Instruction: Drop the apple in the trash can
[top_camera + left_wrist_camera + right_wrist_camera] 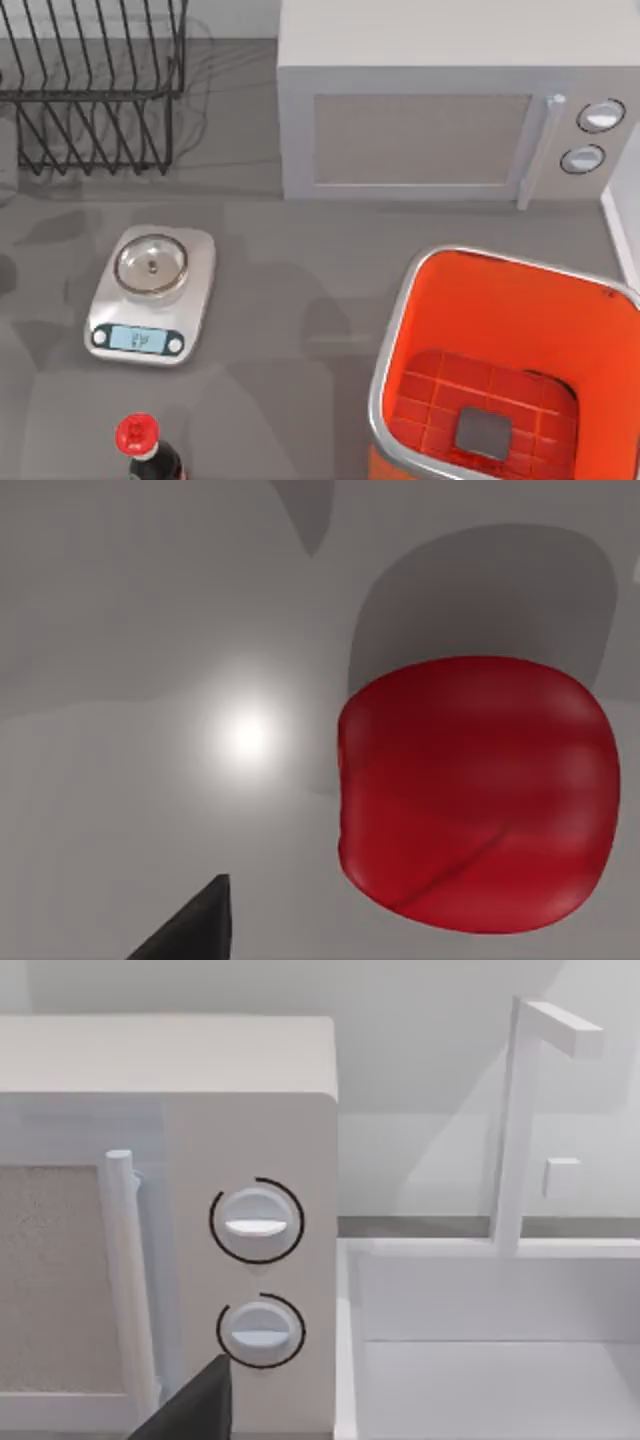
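Close under the left arm's wrist camera sits the apple [475,795], a deep-red rounded thing resting on bare grey table with its shadow behind it. One dark fingertip [195,925] of the left gripper pokes in beside it, clear of the fruit, so nothing is held; how wide that pincer stands I cannot tell. The apple looks firm, smooth and glossy, light for its bulk but liable to roll or slip, so I would take it across its widest middle with the fingers square on opposite sides, and squeeze no more than needed to avoid bruising. The left arm seems poised low over the table, looking down on the fruit. Farther off, the trash can [395,345] stands with its silver rim and gridded orange floor open and unfilled. Behind the trash can is the grey microwave [420,135], which the right arm faces, a single dark fingertip [200,1410] near its knobs; that pincer's width I cannot tell either.
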Robot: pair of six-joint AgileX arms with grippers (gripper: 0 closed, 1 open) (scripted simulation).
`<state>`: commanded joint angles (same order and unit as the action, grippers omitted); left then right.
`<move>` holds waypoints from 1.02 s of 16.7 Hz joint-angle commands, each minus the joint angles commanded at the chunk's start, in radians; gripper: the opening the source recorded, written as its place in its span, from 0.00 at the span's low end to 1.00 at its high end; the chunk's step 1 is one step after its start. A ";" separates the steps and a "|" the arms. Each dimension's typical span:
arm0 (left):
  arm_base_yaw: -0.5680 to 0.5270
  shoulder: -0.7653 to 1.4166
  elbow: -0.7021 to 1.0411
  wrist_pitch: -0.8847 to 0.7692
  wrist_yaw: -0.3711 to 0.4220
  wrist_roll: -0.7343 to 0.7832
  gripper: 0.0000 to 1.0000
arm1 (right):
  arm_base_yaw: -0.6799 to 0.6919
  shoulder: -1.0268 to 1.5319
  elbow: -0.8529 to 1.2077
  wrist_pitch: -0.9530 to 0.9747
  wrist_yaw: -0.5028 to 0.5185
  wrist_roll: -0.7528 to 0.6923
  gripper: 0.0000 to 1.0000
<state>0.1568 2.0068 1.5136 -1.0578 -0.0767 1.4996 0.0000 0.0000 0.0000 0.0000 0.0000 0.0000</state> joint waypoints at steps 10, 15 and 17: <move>0.020 0.102 -0.136 0.239 0.000 0.019 1.00 | 0.000 0.000 0.000 0.000 0.000 0.000 1.00; 0.020 0.102 -0.136 0.239 0.000 0.019 0.77 | 0.000 0.000 0.000 0.000 0.000 0.000 1.00; 0.020 0.102 -0.136 0.239 0.000 0.019 0.62 | 0.000 0.000 0.000 0.000 0.000 0.000 1.00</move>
<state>0.1771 2.1086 1.3773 -0.8187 -0.0766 1.5183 0.0000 0.0000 0.0000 0.0000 0.0000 0.0000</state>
